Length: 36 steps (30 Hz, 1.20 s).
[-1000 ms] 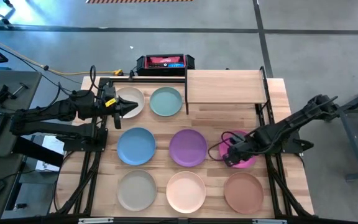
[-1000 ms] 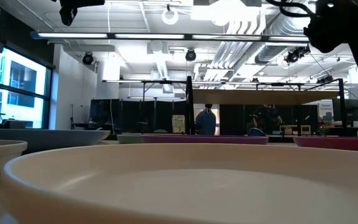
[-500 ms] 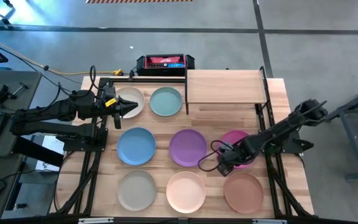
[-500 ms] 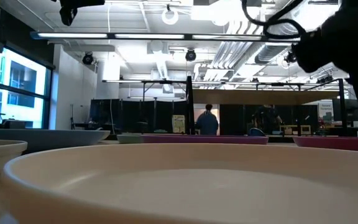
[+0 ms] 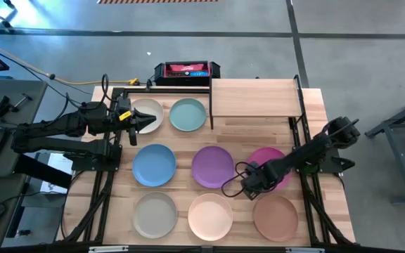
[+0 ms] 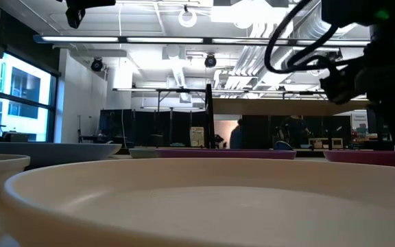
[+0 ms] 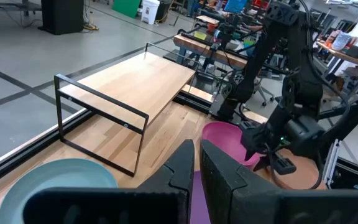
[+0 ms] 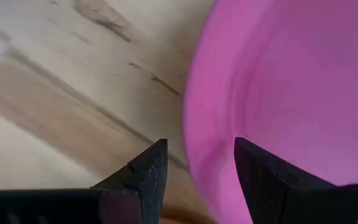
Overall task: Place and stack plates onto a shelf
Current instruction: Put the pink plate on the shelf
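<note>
1. Since the earlier frame, the right gripper [image 5: 247, 187] has lowered at the round matte magenta plate's near-left edge; the left arm has not shifted.
2. Right gripper now: low over the table at the magenta plate's rim, between the purple plate [image 5: 212, 166] and the terracotta brown plate [image 5: 275, 216]. Its two dark fingers [image 8: 143, 171] stand apart, one outside the rim over bare wood and one over the plate's inside. Whether they touch the rim, I cannot tell.
3. Left gripper [image 5: 148, 121]: hovers over the cream plate [image 5: 153, 112] at the table's far left, fingers [image 7: 182, 168] pressed nearly together, holding nothing.
4. Small raised light-wood shelf on thin black posts [image 5: 255, 97]: stands at the far right of the wooden table [image 5: 315, 105], with no plate on it.
5. Remaining plates on the tabletop: pale teal [image 5: 188, 114] beside the cream one; blue [image 5: 153, 164] left of the purple; grey-beige [image 5: 155, 213] and peach [image 5: 210, 215] in the near row with the terracotta one.
</note>
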Tool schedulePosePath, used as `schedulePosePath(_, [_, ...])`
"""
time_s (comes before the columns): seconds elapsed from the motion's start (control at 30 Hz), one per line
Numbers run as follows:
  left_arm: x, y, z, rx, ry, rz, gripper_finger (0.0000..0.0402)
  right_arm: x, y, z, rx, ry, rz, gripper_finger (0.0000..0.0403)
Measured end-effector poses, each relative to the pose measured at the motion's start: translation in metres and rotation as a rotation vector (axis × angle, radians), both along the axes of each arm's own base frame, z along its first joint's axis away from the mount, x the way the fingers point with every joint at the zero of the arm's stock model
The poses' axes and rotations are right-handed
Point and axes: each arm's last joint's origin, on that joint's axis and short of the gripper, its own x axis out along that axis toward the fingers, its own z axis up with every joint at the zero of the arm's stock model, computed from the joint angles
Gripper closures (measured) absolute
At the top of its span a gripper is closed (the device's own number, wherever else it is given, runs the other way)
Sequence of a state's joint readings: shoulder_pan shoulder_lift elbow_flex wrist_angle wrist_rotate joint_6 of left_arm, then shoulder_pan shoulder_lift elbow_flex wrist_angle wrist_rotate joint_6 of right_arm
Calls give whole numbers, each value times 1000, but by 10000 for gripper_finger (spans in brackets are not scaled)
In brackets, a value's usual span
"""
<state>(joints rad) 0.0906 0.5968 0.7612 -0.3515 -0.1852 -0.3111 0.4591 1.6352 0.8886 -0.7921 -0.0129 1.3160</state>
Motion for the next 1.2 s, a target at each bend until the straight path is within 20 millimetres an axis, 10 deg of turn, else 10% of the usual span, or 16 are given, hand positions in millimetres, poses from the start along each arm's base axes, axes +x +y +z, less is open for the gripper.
schedulePosePath(1.2, [0,0,0,-1,-1,0,385,12,5,20,-63,57,-19,402])
